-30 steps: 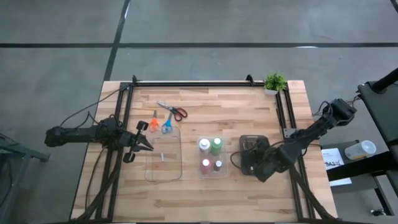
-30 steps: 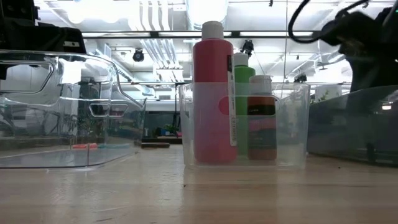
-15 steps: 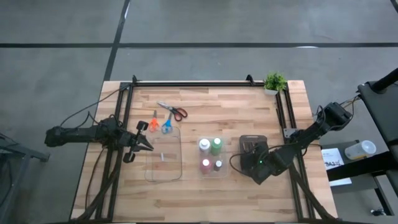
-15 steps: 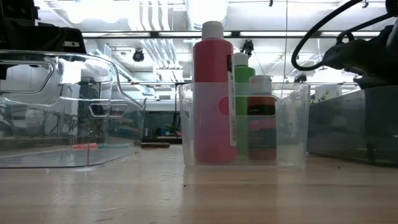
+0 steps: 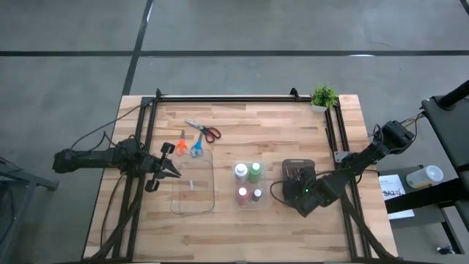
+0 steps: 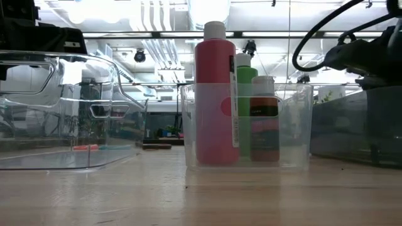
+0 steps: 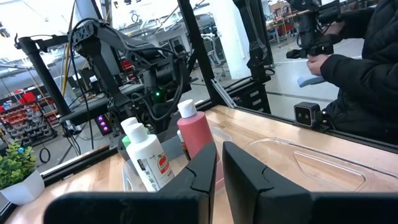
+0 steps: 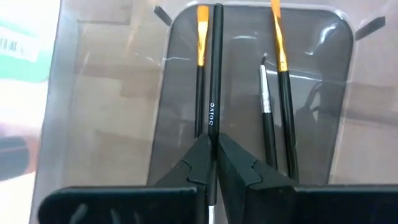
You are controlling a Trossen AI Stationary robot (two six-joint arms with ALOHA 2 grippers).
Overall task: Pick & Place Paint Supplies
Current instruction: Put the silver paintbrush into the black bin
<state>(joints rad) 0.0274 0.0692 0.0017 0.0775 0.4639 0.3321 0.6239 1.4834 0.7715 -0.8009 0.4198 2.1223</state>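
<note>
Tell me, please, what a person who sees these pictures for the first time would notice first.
First, the small clear plastic bin at the table's middle, holding four paint bottles, the tall red one in front in the low view. Next, the right pincer, shut on a thin black paintbrush over the dark grey rectangular tray, where other orange-tipped brushes lie. The left pincer hovers by the large clear tray.

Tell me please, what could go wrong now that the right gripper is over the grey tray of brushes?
1. The right gripper is shut on one brush inside the grey tray. The thin brush may slip or turn as it is set down.
2. Other brushes lie close beside it and may be pushed aside.
3. The tray stands near the clear bin of paint bottles; a wide swing could knock them.
</note>
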